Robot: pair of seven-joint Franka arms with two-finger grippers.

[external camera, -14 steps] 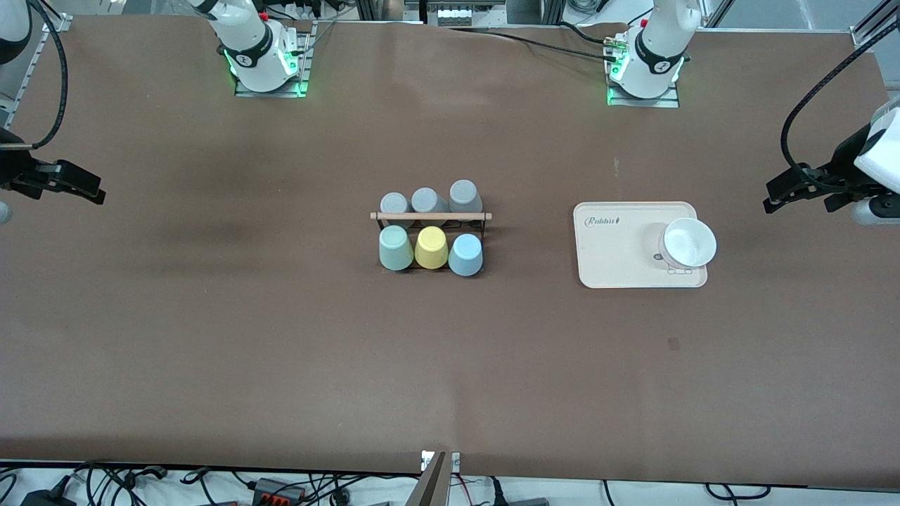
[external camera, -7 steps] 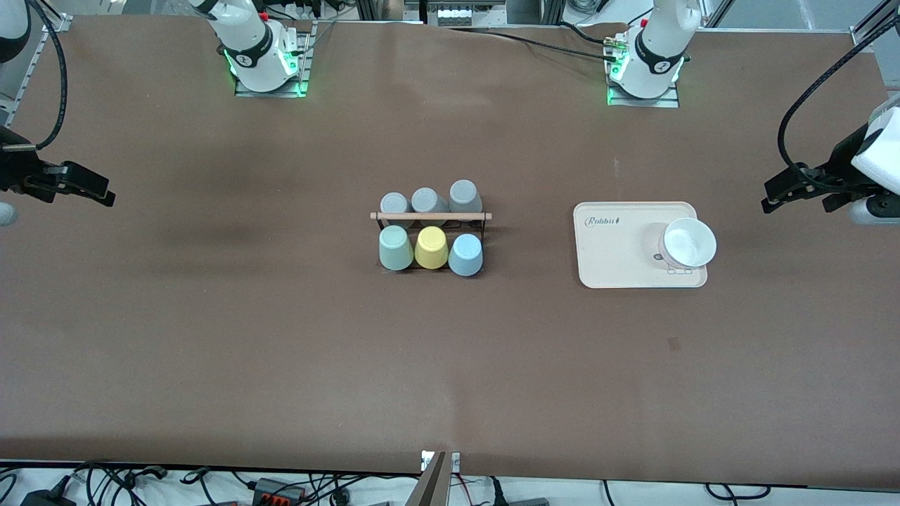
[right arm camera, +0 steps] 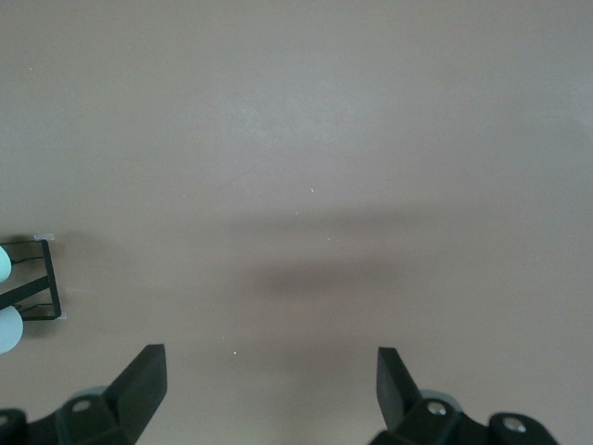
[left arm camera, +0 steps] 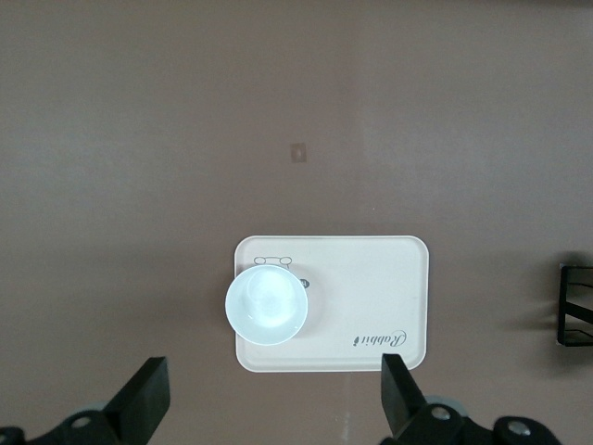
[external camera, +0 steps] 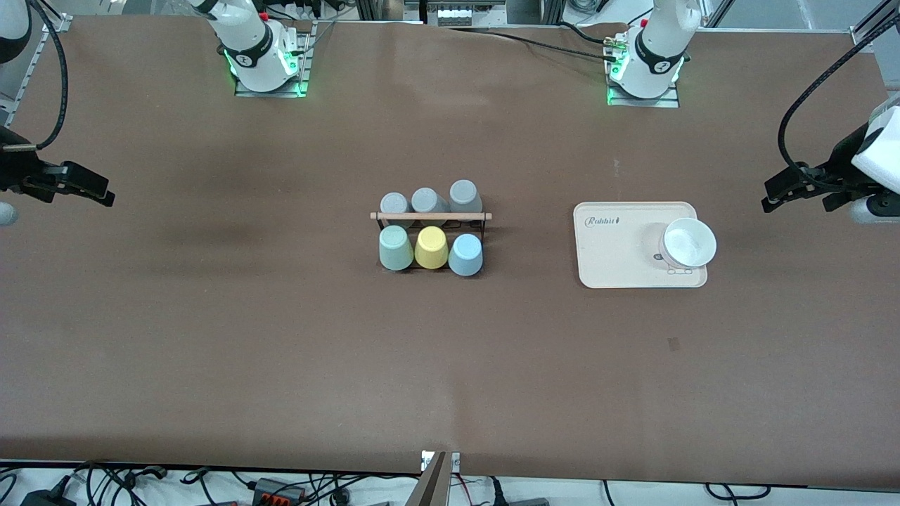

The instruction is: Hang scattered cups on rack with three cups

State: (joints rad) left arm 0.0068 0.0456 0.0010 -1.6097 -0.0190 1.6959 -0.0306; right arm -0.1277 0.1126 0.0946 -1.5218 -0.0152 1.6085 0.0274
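The black wire rack (external camera: 431,216) with its wooden rod stands mid-table. The sage green cup (external camera: 395,247), a yellow cup (external camera: 431,247) and the light blue cup (external camera: 465,254) sit upside down on its row nearer the front camera. Three grey cups (external camera: 426,200) fill the farther row. My right gripper (external camera: 98,191) is open and empty over the right arm's end of the table, also seen in its wrist view (right arm camera: 269,362). My left gripper (external camera: 773,195) is open and empty over the left arm's end, also seen in its wrist view (left arm camera: 273,375). Both are far from the rack.
A cream tray (external camera: 612,246) with a white bowl (external camera: 689,242) lies between the rack and the left arm's end; both show in the left wrist view, tray (left arm camera: 371,278) and bowl (left arm camera: 267,306). The rack's end (right arm camera: 42,278) shows in the right wrist view.
My right gripper has shifted slightly toward the table's middle. My left gripper has barely moved. The cups and rack have not moved.
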